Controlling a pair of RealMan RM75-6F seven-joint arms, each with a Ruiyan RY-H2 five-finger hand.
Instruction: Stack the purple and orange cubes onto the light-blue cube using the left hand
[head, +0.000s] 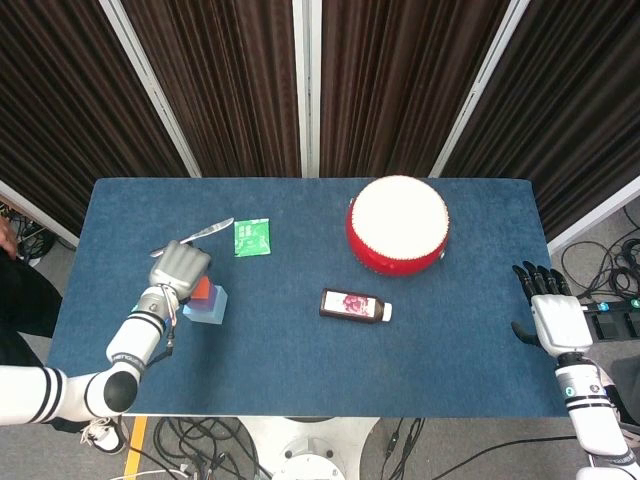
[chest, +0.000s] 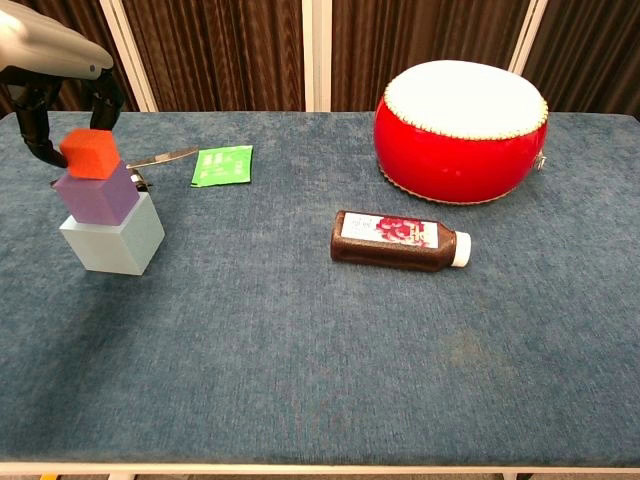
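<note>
My left hand (chest: 55, 75) sits at the upper left of the chest view, fingers reaching down on either side of the orange cube (chest: 91, 154); they bracket its top edges, but I cannot tell whether they grip it or stand just clear. From the head view that hand (head: 178, 266) covers only part of the stack at the left of the frame, with some of all three cubes showing beside it. The orange cube rests on the purple cube (chest: 96, 194), turned a little off square, and the purple one sits on the light-blue cube (chest: 112, 237), which stands on the blue counter (chest: 300, 340). Just behind the stack lie a knife (chest: 163, 157) and a green packet (chest: 223, 165), side by side. Toward mid-frame a dark bottle (chest: 400, 240) lies on its side, white cap to the right. Up and right of it stands a red drum (chest: 461, 130) with a white top. My right hand (head: 552, 310) hangs off the counter's right edge in the head view, fingers spread, holding nothing.
</note>
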